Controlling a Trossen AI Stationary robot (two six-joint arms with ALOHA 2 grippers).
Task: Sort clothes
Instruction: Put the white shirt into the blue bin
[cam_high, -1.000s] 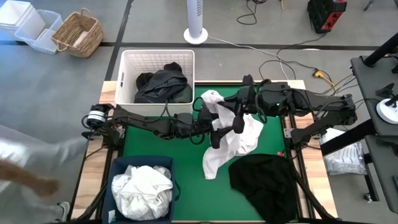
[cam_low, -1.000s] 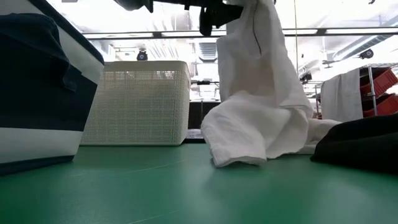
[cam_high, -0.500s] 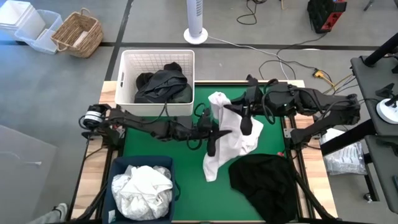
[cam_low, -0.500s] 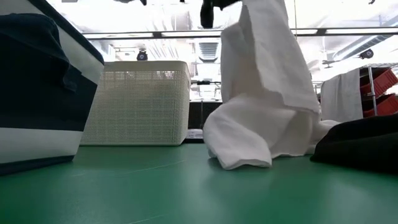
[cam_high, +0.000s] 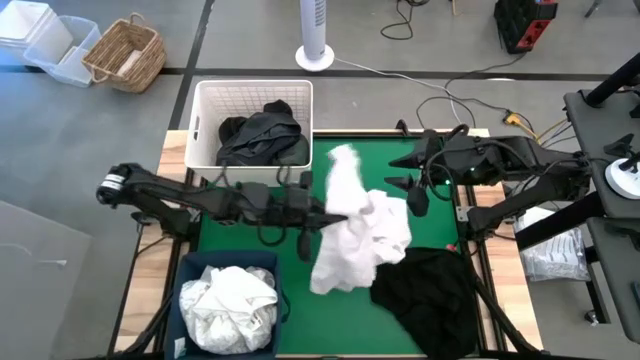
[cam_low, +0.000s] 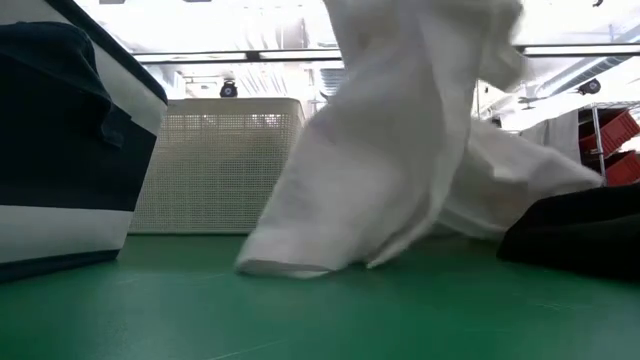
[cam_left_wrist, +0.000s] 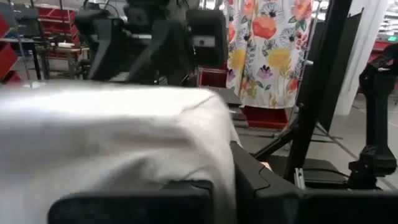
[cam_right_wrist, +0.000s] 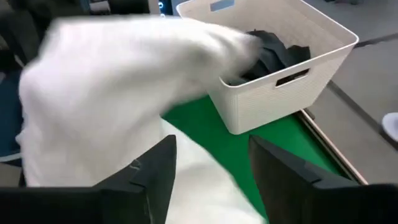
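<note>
High view: left claw (cam_high: 318, 210) at mid-counter, clamped on a white garment (cam_high: 355, 235) that trails from it onto the green counter (cam_high: 240, 235) and partly overlaps a black garment (cam_high: 425, 295) at the near right. Right claw (cam_high: 412, 187) sits just beside the white garment's far right edge, fingers apart, holding nothing. White basket (cam_high: 252, 100) at the far left holds dark clothes (cam_high: 262, 138); navy bin (cam_high: 190, 285) at the near left holds white clothes (cam_high: 228, 298).

Low view: white garment (cam_low: 400, 150) hangs down from above, lower edge touching the counter (cam_low: 300, 320). Basket (cam_low: 215, 165) behind it, bin (cam_low: 60, 150) on the left, black garment (cam_low: 580, 230) on the right.

Left wrist view: white garment (cam_left_wrist: 112, 143) fills the lower part, pinched between the fingers (cam_left_wrist: 261, 186).

Right wrist view: fingers (cam_right_wrist: 155, 171) spread, empty. White garment (cam_right_wrist: 112, 93) is blurred ahead of them; basket (cam_right_wrist: 273, 99) with dark clothes (cam_right_wrist: 277, 53) beyond.
</note>
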